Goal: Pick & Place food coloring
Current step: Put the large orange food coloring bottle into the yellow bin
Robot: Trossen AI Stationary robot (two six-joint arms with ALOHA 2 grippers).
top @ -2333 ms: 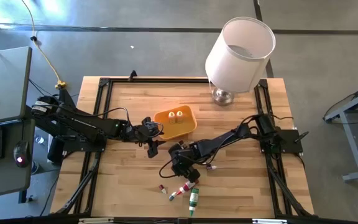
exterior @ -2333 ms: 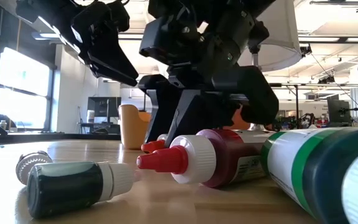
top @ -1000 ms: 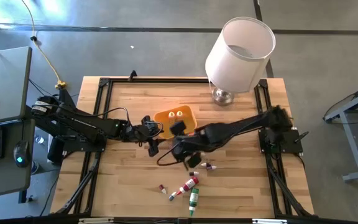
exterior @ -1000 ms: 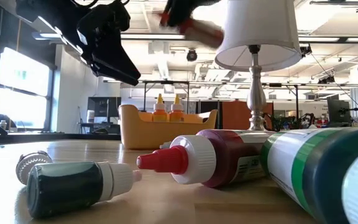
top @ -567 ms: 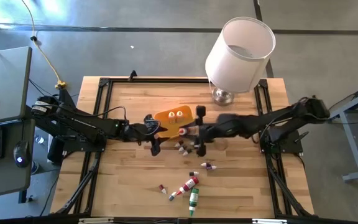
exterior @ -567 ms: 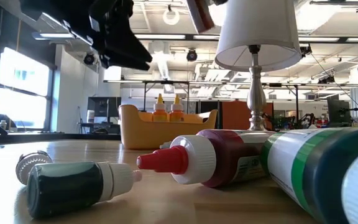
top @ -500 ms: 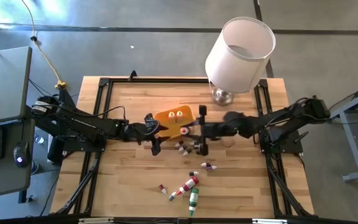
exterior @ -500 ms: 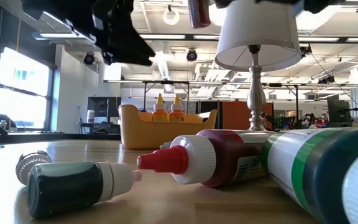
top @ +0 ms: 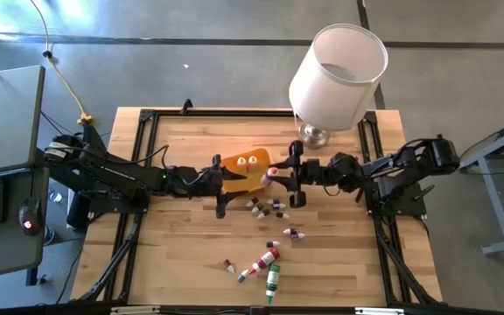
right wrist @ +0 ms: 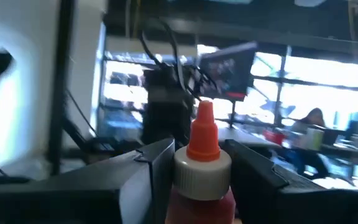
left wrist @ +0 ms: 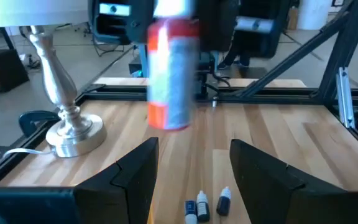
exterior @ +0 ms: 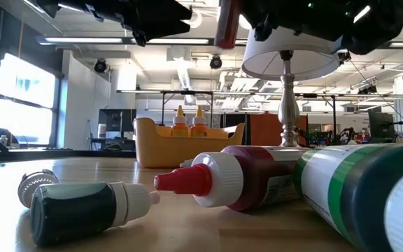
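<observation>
Wooden table (top: 182, 254) bearing a lamp (top: 335, 66) and an orange tray (top: 245, 166) with two yellow bottles (exterior: 189, 121). Right gripper (top: 280, 179), beside the tray, clamps a red bottle (right wrist: 201, 171) above the table. Left gripper (top: 226, 188) hangs spread and empty just beside the tray. Small vials (top: 265, 208) lie scattered nearby.

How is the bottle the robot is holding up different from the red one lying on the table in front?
The held bottle is upright in the air, gripped by the right gripper; the big red bottle lies on its side on the table, untouched. The held bottle's tip is orange-red, the lying one's deeper red. Both have white collars and reddish contents.
</observation>
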